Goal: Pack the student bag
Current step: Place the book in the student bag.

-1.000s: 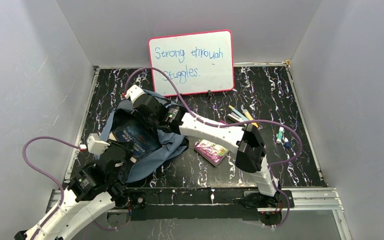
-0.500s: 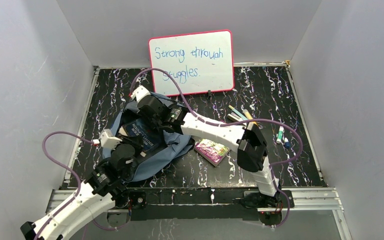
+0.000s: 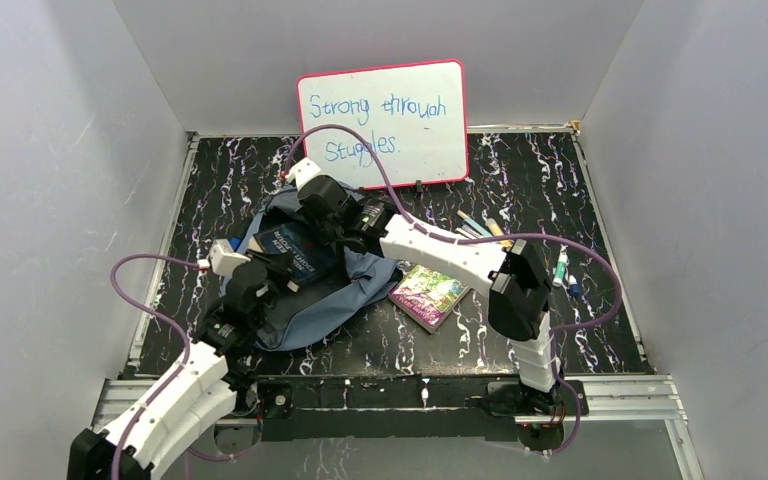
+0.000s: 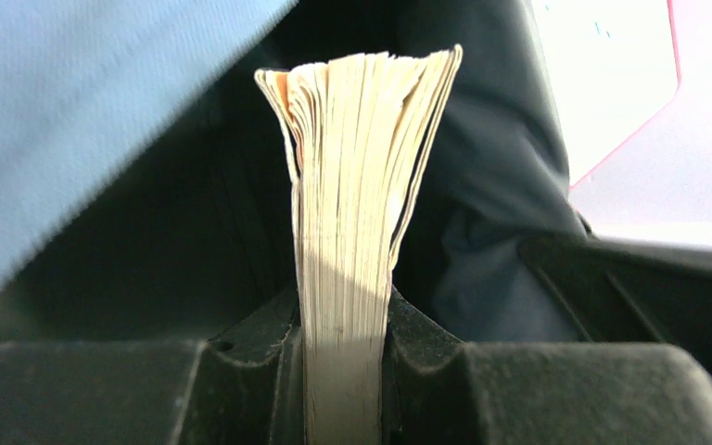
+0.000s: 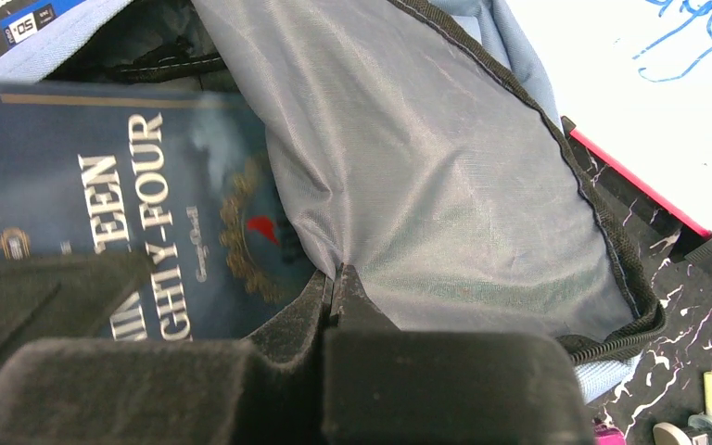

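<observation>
The student bag [image 3: 325,300], grey-blue and floppy, lies open left of the table's middle. A dark blue book [image 3: 295,255] with gold lettering [image 5: 102,213] lies partly inside its mouth. My left gripper [image 3: 272,285] is shut on the book's page block [image 4: 348,278], which stands edge-on between its jaws [image 4: 345,371]. My right gripper [image 3: 335,222] is shut on the bag's pale inner lining [image 5: 426,185], pinching a fold of it at the fingertips [image 5: 336,278] and holding the flap up over the book.
A pink-framed whiteboard [image 3: 382,124] leans on the back wall. A pink-and-green book [image 3: 428,293] lies right of the bag. Several pens and markers [image 3: 480,230] lie behind it, two more markers [image 3: 564,272] farther right.
My left arm has swung in from the left edge and pushed the book up and right, deeper into the bag. My right gripper has moved right, drawing the bag's flap along.
</observation>
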`<state>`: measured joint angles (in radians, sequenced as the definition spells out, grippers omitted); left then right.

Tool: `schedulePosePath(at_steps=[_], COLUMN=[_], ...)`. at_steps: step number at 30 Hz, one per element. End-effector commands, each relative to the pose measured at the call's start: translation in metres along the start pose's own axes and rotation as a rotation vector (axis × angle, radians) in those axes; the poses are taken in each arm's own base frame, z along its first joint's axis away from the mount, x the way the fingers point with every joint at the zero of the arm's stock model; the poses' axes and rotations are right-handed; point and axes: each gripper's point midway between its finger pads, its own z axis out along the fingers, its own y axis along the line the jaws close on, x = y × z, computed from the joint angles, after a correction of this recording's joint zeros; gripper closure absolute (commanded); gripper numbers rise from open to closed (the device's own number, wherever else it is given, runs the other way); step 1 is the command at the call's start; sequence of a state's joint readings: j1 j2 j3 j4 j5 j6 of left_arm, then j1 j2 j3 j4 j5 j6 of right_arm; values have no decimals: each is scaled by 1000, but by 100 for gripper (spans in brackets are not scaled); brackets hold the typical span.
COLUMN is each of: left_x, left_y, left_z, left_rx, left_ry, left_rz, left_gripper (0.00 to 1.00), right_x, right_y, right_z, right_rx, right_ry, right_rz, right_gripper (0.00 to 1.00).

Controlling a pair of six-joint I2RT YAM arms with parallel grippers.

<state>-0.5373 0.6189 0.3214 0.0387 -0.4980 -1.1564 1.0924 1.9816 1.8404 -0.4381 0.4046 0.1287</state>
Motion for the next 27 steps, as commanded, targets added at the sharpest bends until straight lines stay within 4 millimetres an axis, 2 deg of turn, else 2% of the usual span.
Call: schedulePosePath(at_steps=[1, 8, 14, 18, 22, 24, 26, 27], left_x=[-25, -6, 13, 14, 29, 38, 40, 40], left_y=[-38, -33, -40, -31, -21, -7, 1, 4], left_z=[13, 28, 31, 37, 45, 47, 47, 47], left_rx=[149, 167, 223, 195, 137, 67, 31, 18], left_ry=[-11, 64, 148, 129, 190, 220, 224, 222], left_rz=[-118, -181, -183, -189, -172, -163, -163, -163], left_gripper=[100, 100, 100, 100, 100, 100, 95, 86], right_x=[-48, -42, -42, -39, -33, -31, -29, -27], right_y=[-4, -1, 0, 2, 2, 2, 1, 0], right_z=[-23, -17, -12, -10, -6, -6, -5, -4], right_rx=[-31, -45, -49, -56, -52, -50, -45, -44], right_ry=[-149, -135, -129, -120, -103, -100, -94, -90], right_rz=[71, 73, 76, 81, 82, 81, 80, 79], right_gripper=[100, 100, 100, 100, 100, 100, 100, 100])
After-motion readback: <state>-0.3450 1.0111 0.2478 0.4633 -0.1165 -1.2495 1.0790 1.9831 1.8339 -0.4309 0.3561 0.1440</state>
